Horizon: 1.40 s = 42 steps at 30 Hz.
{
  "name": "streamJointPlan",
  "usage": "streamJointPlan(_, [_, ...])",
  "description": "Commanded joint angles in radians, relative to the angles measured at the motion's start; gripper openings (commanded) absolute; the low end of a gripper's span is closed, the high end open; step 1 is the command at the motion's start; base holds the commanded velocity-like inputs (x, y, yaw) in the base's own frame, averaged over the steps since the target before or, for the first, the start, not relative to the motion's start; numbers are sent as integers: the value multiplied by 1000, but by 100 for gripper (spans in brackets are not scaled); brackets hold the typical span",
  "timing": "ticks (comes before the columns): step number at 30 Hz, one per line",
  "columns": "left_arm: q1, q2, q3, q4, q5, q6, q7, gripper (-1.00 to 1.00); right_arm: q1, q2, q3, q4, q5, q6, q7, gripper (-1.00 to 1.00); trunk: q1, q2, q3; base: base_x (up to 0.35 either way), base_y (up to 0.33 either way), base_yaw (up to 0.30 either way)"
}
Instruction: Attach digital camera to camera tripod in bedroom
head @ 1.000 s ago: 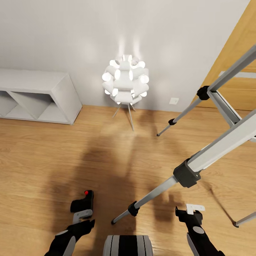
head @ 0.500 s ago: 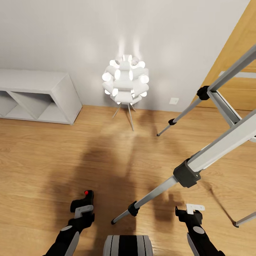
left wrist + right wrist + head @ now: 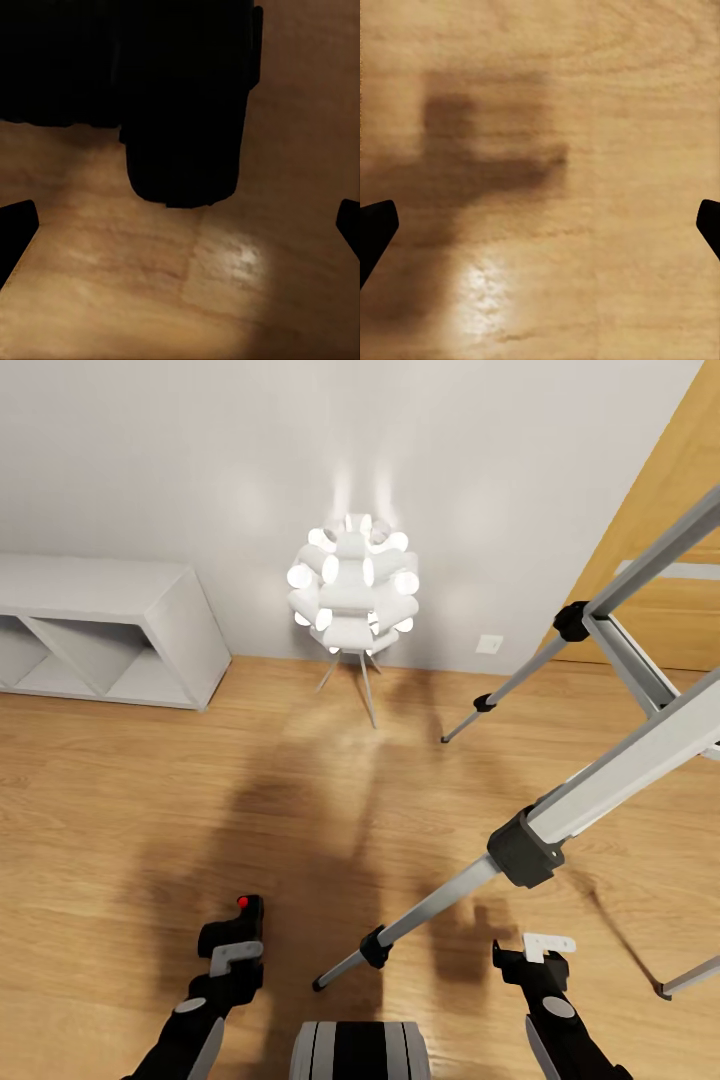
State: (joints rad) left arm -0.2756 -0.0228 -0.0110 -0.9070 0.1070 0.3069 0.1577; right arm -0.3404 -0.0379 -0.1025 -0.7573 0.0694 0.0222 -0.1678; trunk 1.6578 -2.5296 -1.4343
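Camera (image 3: 236, 928) sits low over the floor (image 3: 150, 810), clamped in the left gripper (image 3: 233, 950). Right gripper (image 3: 540, 960) hangs empty, fingers spread. Tripod (image 3: 560, 810) legs stand just beyond; lamp (image 3: 352, 595) by the wall.

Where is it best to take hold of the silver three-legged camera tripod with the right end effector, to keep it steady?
Probably on the silver three-legged camera tripod's nearest leg, at the thin lower tube between two black joint collars. It is bare, slim and slanted, so the right end effector should approach from its own side, turned across the tube.
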Motion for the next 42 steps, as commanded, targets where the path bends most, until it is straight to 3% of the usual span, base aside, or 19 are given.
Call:
streamJointPlan(1, [0,0,-1,-1,6,4,6,100,0,0,0,0,7,2,-3,100,0,0,-1,0,0,0])
streamJointPlan(15, [0,0,-2,28,-11,-9,6,100,0,1,0,0,7,2,-3,100,0,0,-1,0,0,0])
streamJointPlan(23, [-2,2,-3,100,-10,-150,6,100,0,0,0,0,7,2,-2,100,0,0,-1,0,0,0])
streamJointPlan(29, [-15,0,-3,143,-12,-196,6,100,0,0,-1,0,6,2,-1,100,0,0,-1,0,0,0])
streamJointPlan(37, [-26,0,-3,181,-62,-240,6,100,0,1,-1,2,6,1,-2,100,0,0,-1,0,0,0])
streamJointPlan(42, [-28,-9,-2,211,-117,-274,6,100,0,0,-2,4,6,1,-2,100,0,0,-1,0,0,0])
